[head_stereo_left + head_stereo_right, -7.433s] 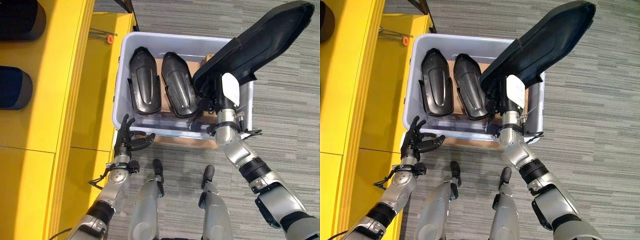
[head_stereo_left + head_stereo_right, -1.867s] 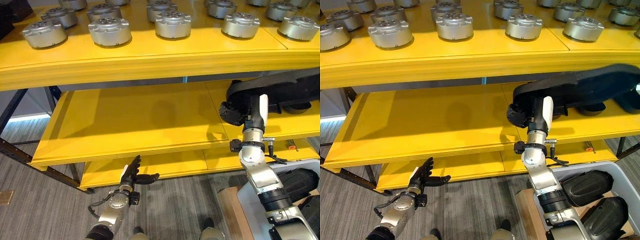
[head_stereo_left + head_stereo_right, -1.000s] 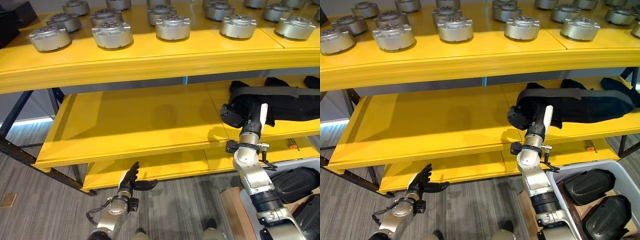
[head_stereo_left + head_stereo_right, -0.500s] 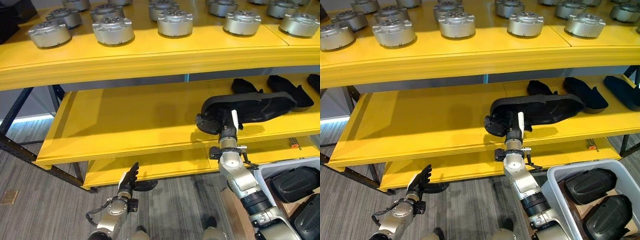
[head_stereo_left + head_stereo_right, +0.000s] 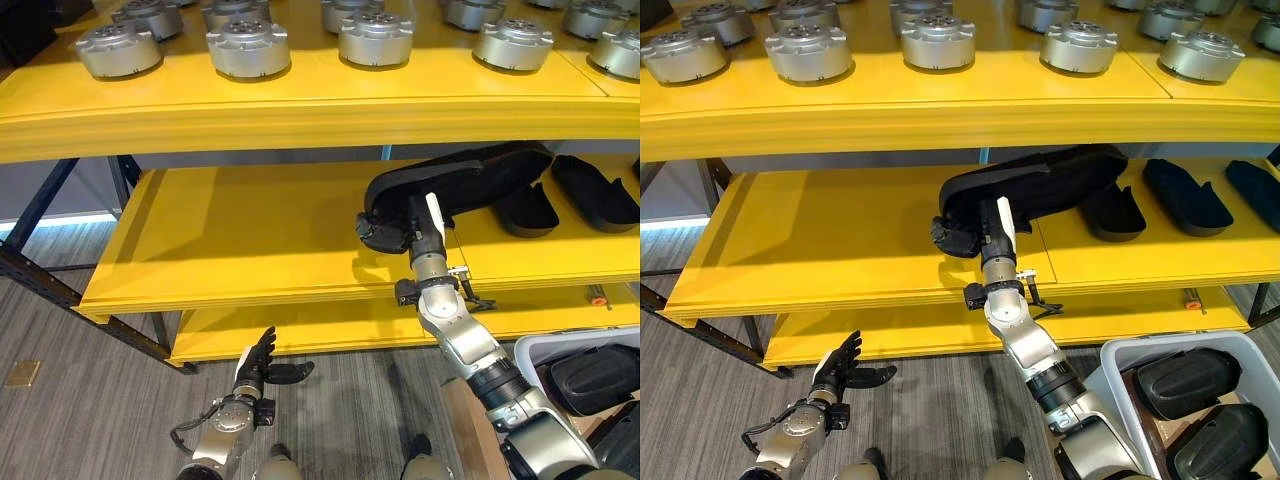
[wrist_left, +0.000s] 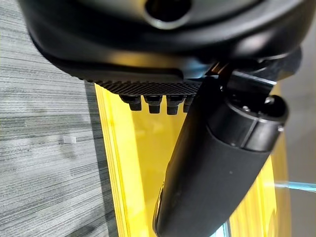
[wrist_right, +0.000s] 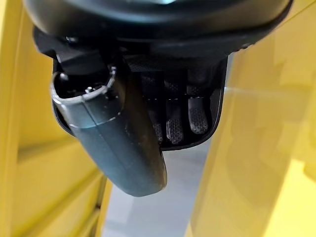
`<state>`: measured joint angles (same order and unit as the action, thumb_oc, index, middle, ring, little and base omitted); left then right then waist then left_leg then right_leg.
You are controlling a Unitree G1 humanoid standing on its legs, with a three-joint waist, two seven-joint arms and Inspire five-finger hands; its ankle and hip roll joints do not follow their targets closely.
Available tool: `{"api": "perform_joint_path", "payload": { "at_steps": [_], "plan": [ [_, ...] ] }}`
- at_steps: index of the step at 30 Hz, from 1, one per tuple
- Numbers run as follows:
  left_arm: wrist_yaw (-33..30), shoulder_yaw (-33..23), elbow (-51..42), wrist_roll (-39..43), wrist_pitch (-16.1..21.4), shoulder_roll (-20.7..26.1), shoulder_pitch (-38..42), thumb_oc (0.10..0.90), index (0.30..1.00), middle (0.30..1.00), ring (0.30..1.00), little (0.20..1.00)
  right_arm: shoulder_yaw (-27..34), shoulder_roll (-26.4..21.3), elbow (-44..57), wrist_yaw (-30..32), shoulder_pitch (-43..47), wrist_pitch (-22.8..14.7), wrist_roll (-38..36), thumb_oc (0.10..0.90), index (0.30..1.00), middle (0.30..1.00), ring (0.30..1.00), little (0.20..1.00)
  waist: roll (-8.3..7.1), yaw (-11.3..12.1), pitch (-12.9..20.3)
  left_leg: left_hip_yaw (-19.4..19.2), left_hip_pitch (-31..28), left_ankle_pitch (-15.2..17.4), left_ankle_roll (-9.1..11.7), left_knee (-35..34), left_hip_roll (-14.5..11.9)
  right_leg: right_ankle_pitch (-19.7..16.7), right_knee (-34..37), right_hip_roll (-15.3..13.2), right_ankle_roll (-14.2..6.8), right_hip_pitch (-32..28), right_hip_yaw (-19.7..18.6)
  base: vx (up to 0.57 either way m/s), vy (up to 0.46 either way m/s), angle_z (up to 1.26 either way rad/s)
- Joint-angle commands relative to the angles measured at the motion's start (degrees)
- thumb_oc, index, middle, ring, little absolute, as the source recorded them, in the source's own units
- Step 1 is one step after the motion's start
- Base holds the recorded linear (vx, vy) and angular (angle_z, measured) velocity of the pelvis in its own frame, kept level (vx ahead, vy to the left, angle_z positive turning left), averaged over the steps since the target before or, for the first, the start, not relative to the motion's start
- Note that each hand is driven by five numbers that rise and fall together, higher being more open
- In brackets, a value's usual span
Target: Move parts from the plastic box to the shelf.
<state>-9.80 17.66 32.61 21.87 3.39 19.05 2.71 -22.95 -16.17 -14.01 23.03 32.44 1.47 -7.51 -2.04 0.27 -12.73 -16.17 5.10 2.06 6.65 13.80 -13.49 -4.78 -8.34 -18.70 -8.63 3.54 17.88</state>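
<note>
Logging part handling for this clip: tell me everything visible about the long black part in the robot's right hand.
The long black part is a matte, plastic-looking shell, elongated with rounded ends and a raised rim. It lies roughly level above the yellow middle shelf, its far end beside other black parts already resting there. The right hand grips its near end, fingers curled over the edge; whether it touches the shelf is unclear.

you're facing a yellow shelf [image 5: 250, 240] on dark legs over grey carpet [image 5: 90, 400]. its top board carries rows of round silver metal parts [image 5: 246, 47]. on the middle board, to the right, lie black parts [image 5: 1186, 195] side by side. a grey plastic box [image 5: 1120, 358] of black parts sits on a cardboard box, near right.
</note>
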Motion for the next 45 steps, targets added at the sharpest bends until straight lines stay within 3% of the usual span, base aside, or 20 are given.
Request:
{"api": "perform_joint_path", "payload": {
  "at_steps": [1,8,17,20,23,32,37,39,45],
  "plan": [
    [-1.6,-1.4,-6.0,-0.1,4.1,3.2,3.1,0.900,1.000,1.000,1.000,1.000,0.5,-0.5,3.6,-1.8,14.2,-4.6,6.5,0.400,0.300,0.300,0.300,0.300,-1.38,1.3,-0.3,-1.0,-2.2,3.2,-1.2,2.7,-1.1,3.8,-7.5,-3.3,-0.9,-1.1,-0.3,-0.01,-0.006,0.04],
    [-0.4,-2.4,-5.5,-0.1,4.5,3.7,2.6,0.900,1.000,1.000,1.000,1.000,-3.0,-3.4,0.6,-7.3,17.6,-3.4,8.0,0.400,0.300,0.300,0.300,0.300,-2.34,2.3,-0.3,-0.4,-1.6,3.2,-1.3,2.9,-1.4,3.9,-7.9,-3.1,-0.7,-0.7,0.0,0.00,-0.009,0.05],
    [2.5,-3.8,-6.5,0.1,5.5,4.5,2.1,0.900,1.000,1.000,1.000,1.000,-7.1,-12.0,-4.5,-16.9,20.8,-3.2,7.1,0.400,0.300,0.300,0.300,0.300,-3.52,3.2,-0.7,0.7,-0.5,3.1,-1.0,3.6,-1.9,4.1,-9.1,-2.8,-0.6,0.3,0.5,-0.02,-0.010,0.07],
    [3.7,-5.0,-7.4,1.2,6.3,4.6,1.4,0.900,1.000,1.000,1.000,1.000,-10.0,-19.1,-4.2,-21.8,23.3,-3.9,9.6,0.400,0.300,0.300,0.300,0.300,-3.80,3.2,-1.3,1.1,-0.2,3.1,-0.7,3.8,-2.4,4.5,-9.8,-2.5,-0.6,0.7,0.6,0.00,0.000,0.00],
    [4.2,-5.2,-7.5,1.4,6.5,4.6,1.3,0.900,1.000,1.000,1.000,1.000,-10.9,-21.1,-4.8,-23.0,24.1,-3.9,10.1,0.400,0.300,0.300,0.300,0.300,-3.93,3.2,-1.3,1.3,0.3,2.6,-0.6,3.8,-2.5,4.4,-9.7,-2.5,-0.5,0.9,0.7,0.00,0.000,0.00],
    [7.7,-4.3,-8.3,2.3,7.0,5.5,-0.1,0.900,1.000,1.000,1.000,1.000,-16.7,-35.6,-11.0,-28.1,30.3,-5.6,13.6,0.400,0.300,0.300,0.300,0.300,-3.85,3.2,-1.0,2.7,1.7,2.3,0.1,4.4,-3.4,5.2,-11.1,-1.8,-0.4,1.9,1.1,-0.01,-0.009,0.04],
    [8.6,-4.3,-8.6,3.6,7.3,6.4,0.4,0.900,1.000,1.000,1.000,1.000,-20.7,-41.4,-13.6,-30.0,34.9,-6.5,15.0,0.400,0.300,0.300,0.300,0.300,-3.67,3.3,-1.4,3.8,4.2,3.4,0.6,8.2,-4.3,6.9,-14.8,-2.0,-0.5,3.8,0.7,-0.06,-0.016,-0.01],
    [8.9,-4.3,-9.5,4.6,7.3,7.1,0.6,0.900,1.000,1.000,1.000,1.000,-22.8,-44.1,-14.7,-31.4,38.1,-6.6,15.0,0.400,0.300,0.300,0.300,0.300,-3.01,3.7,-2.2,5.3,7.8,5.3,1.1,13.9,-5.3,9.5,-20.2,-2.5,-0.3,7.0,0.1,-0.13,-0.030,0.02],
    [9.5,-5.0,-10.4,6.2,7.3,7.0,-0.3,0.900,1.000,1.000,1.000,1.000,-24.2,-46.4,-15.9,-33.3,40.5,-6.7,11.7,0.400,0.300,0.300,0.300,0.300,-1.95,4.2,-2.3,7.0,11.7,8.0,1.0,20.3,-6.1,12.5,-26.2,-3.0,0.2,11.2,-0.8,-0.04,-0.006,0.00]
  ]
}}
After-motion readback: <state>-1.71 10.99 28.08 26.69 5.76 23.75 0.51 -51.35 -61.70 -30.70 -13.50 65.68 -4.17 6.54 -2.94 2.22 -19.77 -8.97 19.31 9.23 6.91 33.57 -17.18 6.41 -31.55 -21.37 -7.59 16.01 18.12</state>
